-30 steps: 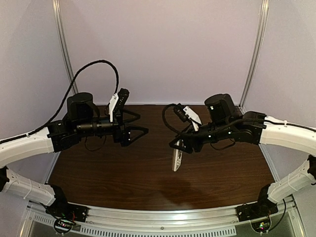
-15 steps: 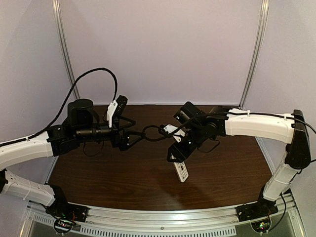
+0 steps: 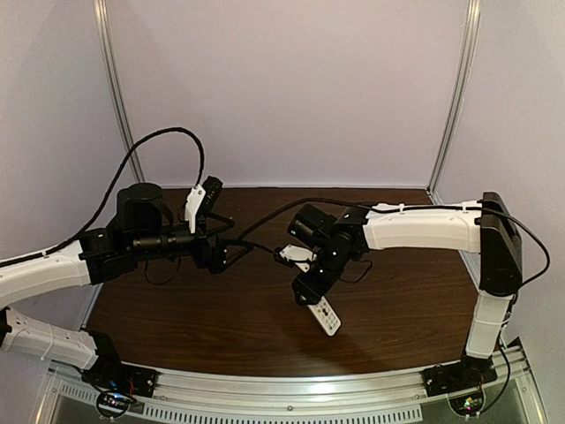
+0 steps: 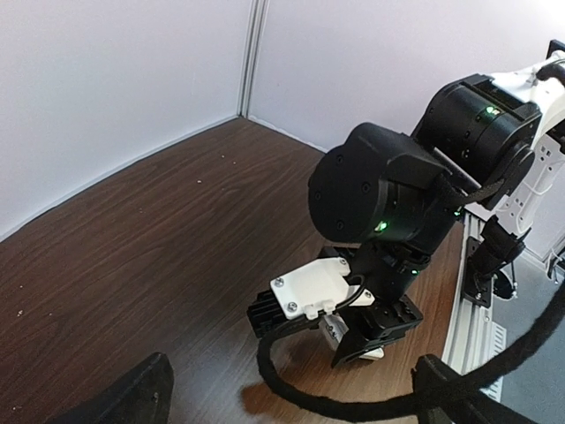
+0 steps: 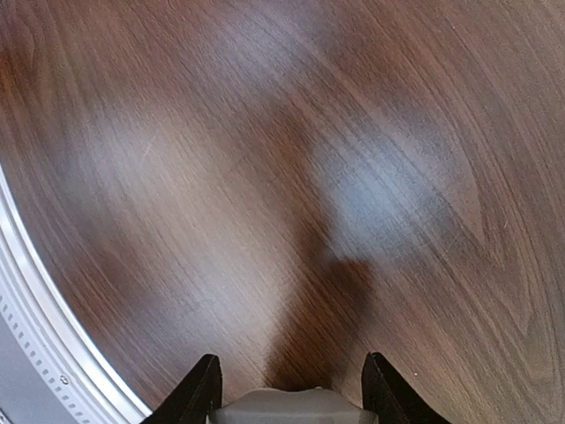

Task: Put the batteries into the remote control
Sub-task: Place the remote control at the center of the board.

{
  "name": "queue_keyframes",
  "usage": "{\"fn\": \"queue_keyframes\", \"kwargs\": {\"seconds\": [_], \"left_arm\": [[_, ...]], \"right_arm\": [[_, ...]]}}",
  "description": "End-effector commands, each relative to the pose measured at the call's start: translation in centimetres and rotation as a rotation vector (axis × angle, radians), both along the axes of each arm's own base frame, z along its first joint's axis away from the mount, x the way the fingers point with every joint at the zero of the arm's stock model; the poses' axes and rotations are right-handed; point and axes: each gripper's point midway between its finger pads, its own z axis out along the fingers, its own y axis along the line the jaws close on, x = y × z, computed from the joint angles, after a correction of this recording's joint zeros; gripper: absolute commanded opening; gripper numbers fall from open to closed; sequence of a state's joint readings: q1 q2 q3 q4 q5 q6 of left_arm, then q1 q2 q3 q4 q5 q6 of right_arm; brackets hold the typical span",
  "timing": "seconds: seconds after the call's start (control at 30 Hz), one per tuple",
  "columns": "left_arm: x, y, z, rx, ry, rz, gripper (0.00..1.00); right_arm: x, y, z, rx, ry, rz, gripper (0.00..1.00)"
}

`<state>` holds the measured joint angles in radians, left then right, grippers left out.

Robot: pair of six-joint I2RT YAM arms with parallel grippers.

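Presently right pincer [image 3: 310, 297] clamps the remote control [image 3: 327, 315] aloft, inboard of the worktop's [image 3: 415, 309] near edge; left pincer [image 3: 237, 243] stands apart.

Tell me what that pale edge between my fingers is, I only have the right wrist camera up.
Observer: That's the remote control. The right gripper clamps one end, and the rest sticks out toward the near edge of the table, with its button face toward the top camera.
Operator: Where's the other arm?
Observer: The left gripper hovers open and empty to the left of the right gripper, pointing at it without touching.
Operator: Any batteries lying around?
Observer: No batteries show in any of the three views.
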<state>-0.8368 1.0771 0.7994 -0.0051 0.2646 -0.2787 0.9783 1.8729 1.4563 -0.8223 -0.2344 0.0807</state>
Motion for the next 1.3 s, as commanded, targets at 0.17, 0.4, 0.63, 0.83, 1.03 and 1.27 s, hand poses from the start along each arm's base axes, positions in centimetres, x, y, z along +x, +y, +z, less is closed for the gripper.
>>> {"fn": "queue_keyframes", "kwargs": {"seconds": [0.17,0.4,0.63,0.83,1.03,1.27], "left_arm": [[1.6,2.7,1.9,-0.023,-0.081,0.164,0.97],[2.7,5.1,1.8,0.016,-0.102,0.305,0.97],[2.9,5.9,1.6,0.030,-0.118,0.337,0.97],[3.1,6.1,1.7,0.036,-0.124,0.352,0.97],[3.2,6.3,1.7,0.039,-0.128,0.362,0.97],[3.2,6.4,1.6,0.041,-0.128,0.367,0.97]], "right_arm": [[1.1,0.7,-2.0,-0.059,-0.024,-0.003,0.15],[1.6,1.3,-4.3,-0.103,-0.016,-0.002,0.17],[1.9,1.9,-5.6,-0.107,-0.014,-0.004,0.20],[2.0,2.3,-6.3,-0.111,-0.007,0.001,0.24],[2.0,2.1,-6.9,-0.121,-0.011,0.000,0.25],[1.8,2.1,-7.6,-0.129,0.000,0.004,0.31]]}}
